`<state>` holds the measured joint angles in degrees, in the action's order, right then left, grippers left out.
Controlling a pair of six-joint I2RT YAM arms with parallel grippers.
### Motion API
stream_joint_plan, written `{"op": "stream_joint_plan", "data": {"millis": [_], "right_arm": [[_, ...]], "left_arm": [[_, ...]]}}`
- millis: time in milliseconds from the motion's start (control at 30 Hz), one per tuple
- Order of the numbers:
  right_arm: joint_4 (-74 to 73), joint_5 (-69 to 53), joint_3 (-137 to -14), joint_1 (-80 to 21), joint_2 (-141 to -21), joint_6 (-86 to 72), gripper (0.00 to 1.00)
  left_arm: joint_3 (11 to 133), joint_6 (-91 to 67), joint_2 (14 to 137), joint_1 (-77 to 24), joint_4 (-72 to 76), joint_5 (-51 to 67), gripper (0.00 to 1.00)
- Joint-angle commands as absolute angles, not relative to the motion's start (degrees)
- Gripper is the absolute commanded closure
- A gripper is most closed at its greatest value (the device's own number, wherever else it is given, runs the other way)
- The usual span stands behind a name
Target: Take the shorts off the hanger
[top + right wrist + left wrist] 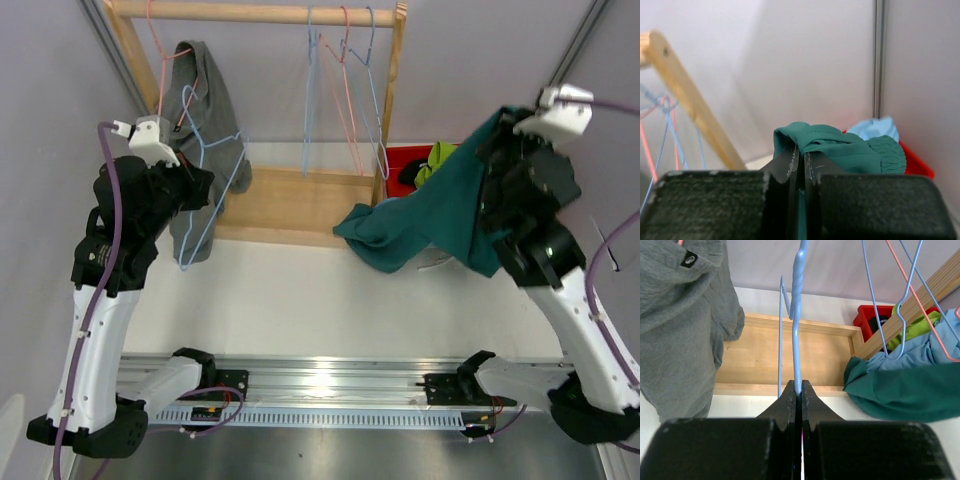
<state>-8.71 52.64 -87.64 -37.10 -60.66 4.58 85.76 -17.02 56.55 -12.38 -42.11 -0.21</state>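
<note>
Dark teal shorts (430, 225): off the hangers, bunched and slung from the raised right arm at the right of the rack, the low end drooping by the rack's front right corner; whether it touched the table could not be told.
Right gripper (800, 160): fingers pressed together, pinching a fold of the teal cloth at the waistband end.
Grey shorts (205, 90): the one pair on the rail, hanging at its left end from a pink hanger (152, 60).
Other shorts: lime green shorts (440, 155), light blue shorts (935, 347) and black shorts (410, 174) lay heaped in the red bin (398, 157).
Left gripper (797, 390): fingers nipped tight on the wire of a blue hanger (796, 340), just beside the grey pair.
Blue hanger: bare of cloth, its twisted neck rising straight from the fingertips; its hook could not be seen.
Empty wire hangers (343, 50): two blue and one pink, hung close together at the rail's right end.
Wooden rack (290, 200): rail on top, flat tray base below.
Red bin: behind the rack's right post, against the wall.
Table (300, 290): white, carrying the rack.
</note>
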Motion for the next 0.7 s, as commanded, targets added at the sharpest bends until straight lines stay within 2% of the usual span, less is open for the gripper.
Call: {"op": "stream_joint_plan", "data": {"millis": [0,200,333,500,667], "right_arm": [[-8.61,32.83,-100.52,-24.75,-68.45,1.87,1.00],[-7.91,25.41,-119.41,-10.57,-83.39,-3.59,1.00],[-5.73,24.26,-122.43,-3.18,-89.03,-8.07,1.00],[-1.50,21.80,-114.45,-0.53,-92.02,-11.60,1.00],[7.28,19.60,-91.70,1.76,-91.41,-16.60,1.00]], "left_arm": [[84.47,-16.00,55.81,-12.66,-37.79,1.58,1.00],[84.38,-14.85,55.90,-12.66,-37.09,2.20,1.00],[83.06,-14.77,55.37,-12.74,-36.22,2.37,1.00],[81.56,-15.20,55.46,-12.66,-34.81,2.02,1.00],[83.92,-16.26,58.17,-12.66,-33.93,3.16,1.00]]}}
